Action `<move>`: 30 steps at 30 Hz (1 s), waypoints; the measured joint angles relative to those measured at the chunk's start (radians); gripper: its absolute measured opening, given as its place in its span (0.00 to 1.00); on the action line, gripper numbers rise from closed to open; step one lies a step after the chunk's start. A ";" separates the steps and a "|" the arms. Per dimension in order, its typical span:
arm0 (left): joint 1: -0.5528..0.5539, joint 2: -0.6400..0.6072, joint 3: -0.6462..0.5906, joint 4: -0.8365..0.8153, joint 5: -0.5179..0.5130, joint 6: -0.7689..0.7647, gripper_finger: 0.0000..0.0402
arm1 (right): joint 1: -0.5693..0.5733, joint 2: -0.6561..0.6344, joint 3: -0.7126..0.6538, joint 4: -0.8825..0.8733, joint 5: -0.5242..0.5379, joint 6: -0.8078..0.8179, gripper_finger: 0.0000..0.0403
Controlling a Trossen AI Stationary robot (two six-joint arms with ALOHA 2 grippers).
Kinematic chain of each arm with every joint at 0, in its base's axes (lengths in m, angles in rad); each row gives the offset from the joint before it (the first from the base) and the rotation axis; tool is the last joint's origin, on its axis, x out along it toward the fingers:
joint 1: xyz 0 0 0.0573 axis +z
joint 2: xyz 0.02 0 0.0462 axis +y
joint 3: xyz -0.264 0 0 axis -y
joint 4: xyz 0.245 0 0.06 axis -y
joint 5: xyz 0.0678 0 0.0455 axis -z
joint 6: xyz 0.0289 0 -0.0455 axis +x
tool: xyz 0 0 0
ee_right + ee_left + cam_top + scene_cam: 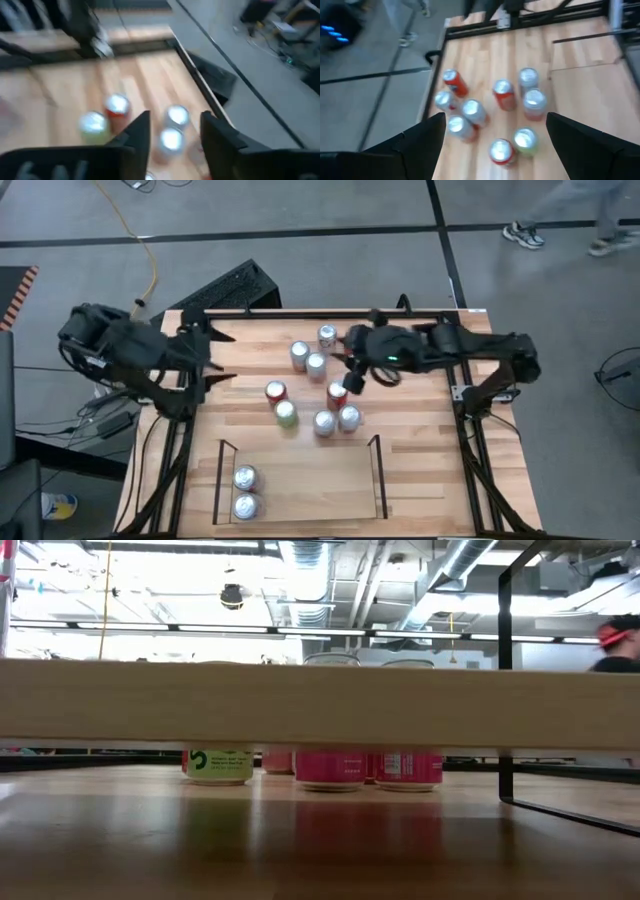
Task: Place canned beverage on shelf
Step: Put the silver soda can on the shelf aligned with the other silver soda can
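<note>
1. Step in hand: picking the next can. The right gripper [352, 368] hung over the loose cluster of cans in the middle of the table [420, 480], its two dark fingers [137, 131] parted with nothing between them; a silver-topped can [171, 139] showed in the gap, below and not gripped.
2. Left gripper [215, 365]: waiting at the table's left edge, fingers spread wide, empty, pointed toward the cluster.
3. Nearest candidate: red can [337, 395], just beside the right gripper's fingertips. Whether this was the can meant cannot be told.
4. Next move, as judged: lower the fingers around one can without knocking its close neighbours, close, lift, and carry it to the shelf [378, 470].
5. Shelf: low bay at the table's near edge, thin black metal rails, pale wood plank floor. Two silver-topped cans [245, 478] stood at its left end; the rest of the floor bare.
6. Cans: upright cylinders, bright metal lids, printed sleeves in red, pink and one green [286, 413]; smooth, likely slippery.
7. Table: butcher-block planks, matt, framed in black metal.
</note>
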State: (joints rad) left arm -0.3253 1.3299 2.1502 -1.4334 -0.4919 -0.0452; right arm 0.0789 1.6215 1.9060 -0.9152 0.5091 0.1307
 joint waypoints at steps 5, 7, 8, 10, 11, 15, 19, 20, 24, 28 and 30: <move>0.117 -0.017 0.001 0.031 0.164 0.052 0.83 | -0.157 0.074 0.001 0.047 -0.123 -0.069 0.60; 0.139 -0.015 0.000 0.039 0.203 0.060 0.83 | -0.226 0.098 0.001 0.024 -0.192 -0.101 0.64; 0.146 -0.015 0.000 0.038 0.209 0.063 0.83 | -0.256 0.125 -0.001 0.007 -0.214 -0.118 0.66; 0.156 -0.015 0.000 0.034 0.210 0.068 0.83 | -0.310 0.176 -0.002 0.023 -0.262 -0.153 0.67; 0.158 -0.016 0.000 0.034 0.214 0.068 0.83 | -0.339 0.198 -0.004 0.013 -0.286 -0.167 0.67; 0.157 -0.015 0.000 0.033 0.227 0.067 0.83 | -0.429 0.265 -0.001 0.054 -0.374 -0.193 0.67; 0.157 -0.016 0.000 0.032 0.226 0.060 0.83 | -0.483 0.344 -0.003 0.041 -0.379 -0.193 0.67; 0.158 -0.016 0.000 0.032 0.224 0.059 0.83 | -0.490 0.362 -0.004 0.028 -0.388 -0.192 0.67; 0.157 -0.016 0.000 0.030 0.226 0.059 0.83 | -0.510 0.399 -0.002 0.026 -0.436 -0.176 0.67; 0.157 -0.016 0.000 0.024 0.225 0.060 0.83 | -0.511 0.450 -0.002 0.016 -0.436 -0.180 0.67; 0.157 -0.016 0.000 0.024 0.225 0.060 0.83 | -0.515 0.465 -0.003 0.019 -0.435 -0.180 0.67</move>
State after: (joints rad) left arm -0.1684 1.3144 2.1506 -1.4090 -0.2668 0.0145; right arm -0.4362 2.0862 1.9034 -0.8965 0.0745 -0.0498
